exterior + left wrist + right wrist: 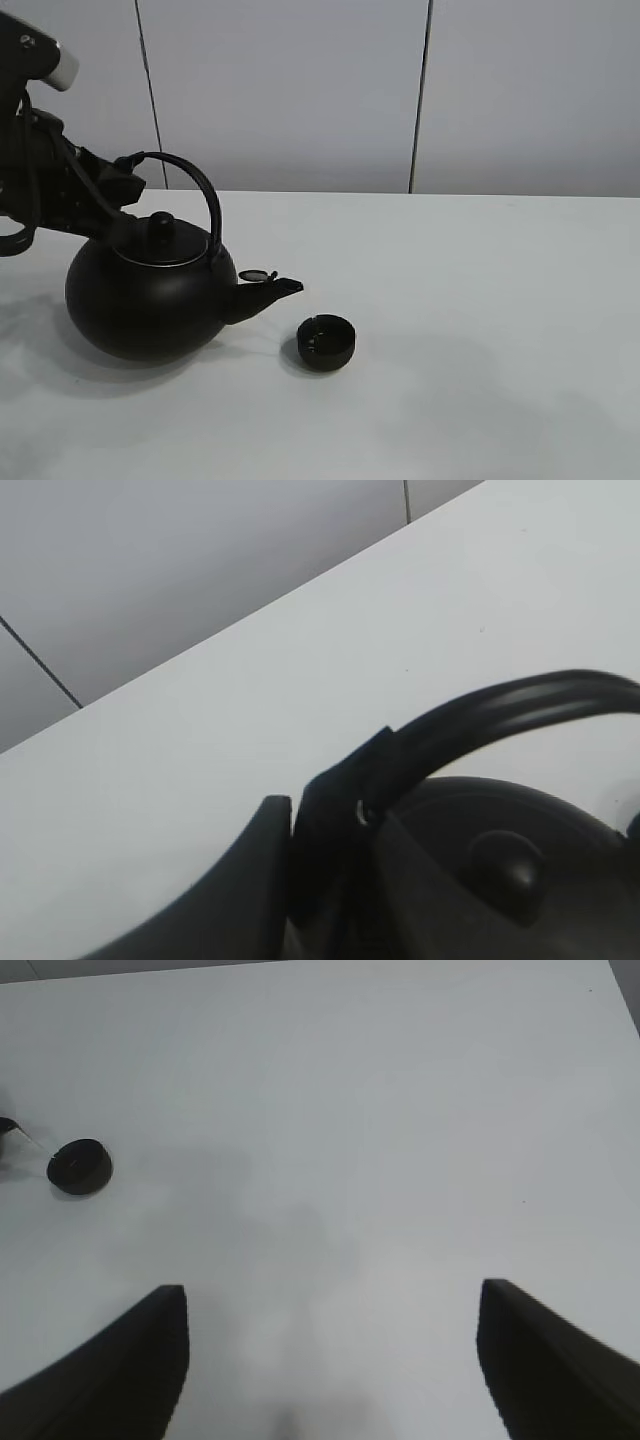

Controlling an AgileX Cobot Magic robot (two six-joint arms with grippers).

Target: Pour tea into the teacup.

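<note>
Fingers [330,820] of left gripper [133,170] around kettle handle [205,185]

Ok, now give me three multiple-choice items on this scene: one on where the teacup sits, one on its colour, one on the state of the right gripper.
1. Where is the teacup relative to the kettle?
A) on its lid
B) on the table, just past the spout, apart from it
C) behind it

2. What colour is the teacup?
A) white
B) red
C) black

3. How is the right gripper?
A) open, holding nothing
B) shut on the teacup
C) shut on the kettle

Answers:
1 B: the exterior view shows it on the table by the spout tip.
2 C: it looks black in both views that show it.
3 A: its fingers stand wide apart with only table between them.
</note>
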